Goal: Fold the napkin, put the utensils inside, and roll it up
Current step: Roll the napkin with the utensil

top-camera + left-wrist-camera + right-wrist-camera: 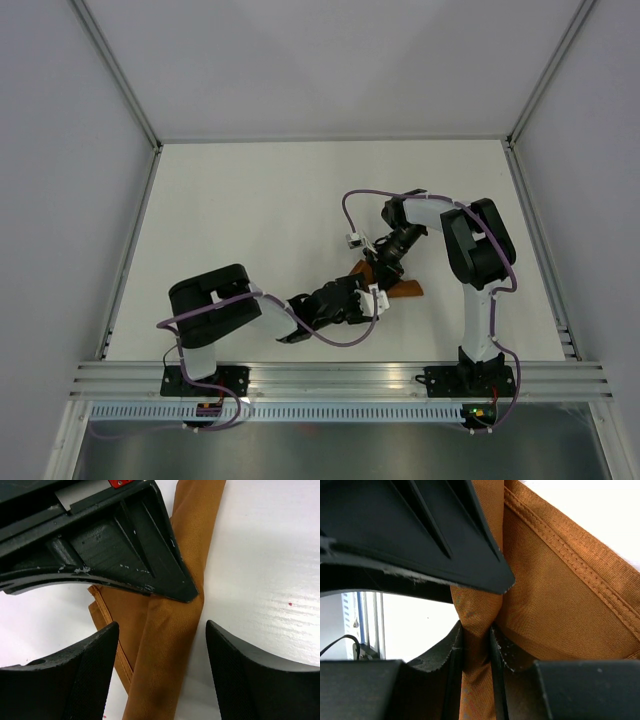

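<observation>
Cloth: the napkin (pixel 165 650) is thin, matte and rust-orange, with a fine diagonal weave and a stitched hem. It is gathered into a long narrow roll, and one hemmed flap lies loose beside it.
Place: it lies on the smooth white table (pixel 260 580), right of centre, between the two arms and under both grippers.
Right gripper (pixel 476 640): clamped on the napkin, with a band of the roll squeezed thin between its black fingers.
Left gripper (pixel 161 625): jaws spread wide, one grainy dark finger on each side of the roll, neither visibly touching it.
Knife: not visible in any view; I cannot tell whether it sits inside the roll.
Risk, slackening: the soft cloth holds no crease on its own, so the loose flap could let the roll open once the pinch lets go.
Risk, dragging: a lift or sideways shift while clamped would pull the roll crooked and could let anything inside slip out of an end.
Risk, crowding: the grippers sit very close together, so a careless sweep could knock their fingers together.
</observation>
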{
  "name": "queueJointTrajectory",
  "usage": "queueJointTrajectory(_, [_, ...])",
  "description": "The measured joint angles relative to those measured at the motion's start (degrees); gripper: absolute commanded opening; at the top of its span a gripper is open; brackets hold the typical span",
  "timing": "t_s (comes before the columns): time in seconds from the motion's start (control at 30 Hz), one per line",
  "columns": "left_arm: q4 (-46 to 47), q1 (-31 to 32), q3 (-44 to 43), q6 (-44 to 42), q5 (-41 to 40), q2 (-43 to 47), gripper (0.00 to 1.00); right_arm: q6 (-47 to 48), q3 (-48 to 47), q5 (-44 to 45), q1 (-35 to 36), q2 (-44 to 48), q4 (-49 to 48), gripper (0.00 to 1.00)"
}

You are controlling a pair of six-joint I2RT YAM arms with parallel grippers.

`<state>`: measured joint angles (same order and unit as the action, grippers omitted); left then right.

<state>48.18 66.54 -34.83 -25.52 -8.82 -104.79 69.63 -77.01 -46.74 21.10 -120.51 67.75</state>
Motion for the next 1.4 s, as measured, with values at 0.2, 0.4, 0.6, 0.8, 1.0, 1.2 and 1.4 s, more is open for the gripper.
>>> queueJointTrajectory(0.2, [-2.1,-0.2,-1.7,-0.9,1.7,-1.4,0.36,-0.5,0.0,0.0,0.0,-0.2,0.4,0.09])
queueJointTrajectory(0.4, [-5.1,-0.5,-3.3,-1.2,3.9,-1.6,0.13,-0.9,0.0,0.3,-0.2,-0.3,0.5,0.12])
queueJointTrajectory(0.6, [-7.9,-1.7,-5.0,0.6,6.8,-1.6,0.02,-2.2,0.2,1.0,-0.5,0.1,0.3,0.41])
queueJointTrajectory(0.8, [-11.3,-4.5,-8.1,7.8,13.6,-2.6,0.02,-4.8,2.2,2.3,-0.6,3.1,-1.7,0.49])
queueJointTrajectory(1.0, [-12.5,-7.6,-10.4,13.6,20.2,-4.2,0.02,-9.3,5.6,5.1,-1.0,8.3,-9.2,0.98])
queueJointTrajectory(1.2, [-17.0,-11.9,-16.1,19.0,28.6,-7.2,0.02,-15.1,6.3,7.5,-5.1,13.0,-19.4,0.98])
queueJointTrajectory(1.4, [-20.5,-15.8,-19.7,24.8,36.3,-9.2,0.02,-20.1,8.0,9.6,-9.4,15.3,-27.8,0.98])
